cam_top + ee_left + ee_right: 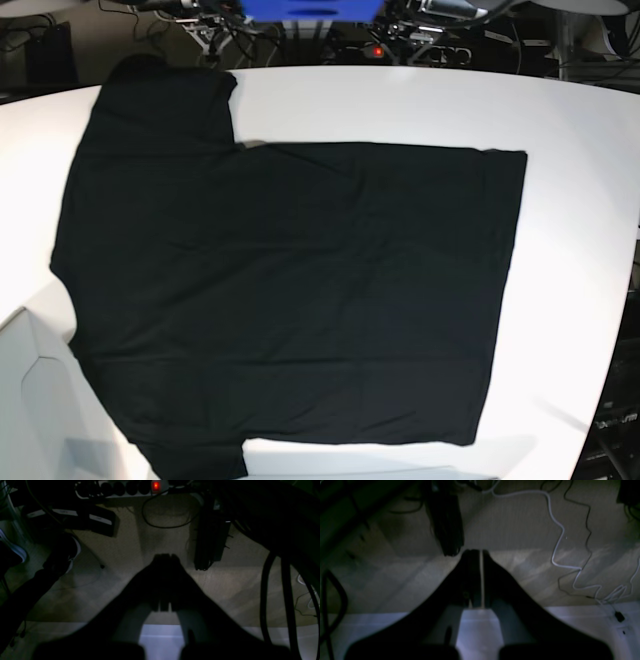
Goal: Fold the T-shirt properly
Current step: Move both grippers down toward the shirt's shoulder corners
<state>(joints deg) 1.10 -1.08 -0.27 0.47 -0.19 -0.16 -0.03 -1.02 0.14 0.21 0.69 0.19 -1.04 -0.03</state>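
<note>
The T-shirt [300, 290] is a large black shirt spread flat on the white table [580, 150], with its sleeves toward the left and its hem toward the right. Only plain black cloth shows. Both arms appear at the top edge of the base view. In the left wrist view my left gripper [165, 557] hangs over the floor past the table's edge, fingers pressed together and empty. My right gripper [476, 552] also hangs above the floor, with only a thin slit between its fingers and nothing held.
A power strip [155, 485] with a red light, a black box [211, 542] and a shoe [67, 552] lie on the floor below. A white cable [560, 542] snakes across the floor. A white edge strip [570, 620] crosses the bottom of both wrist views.
</note>
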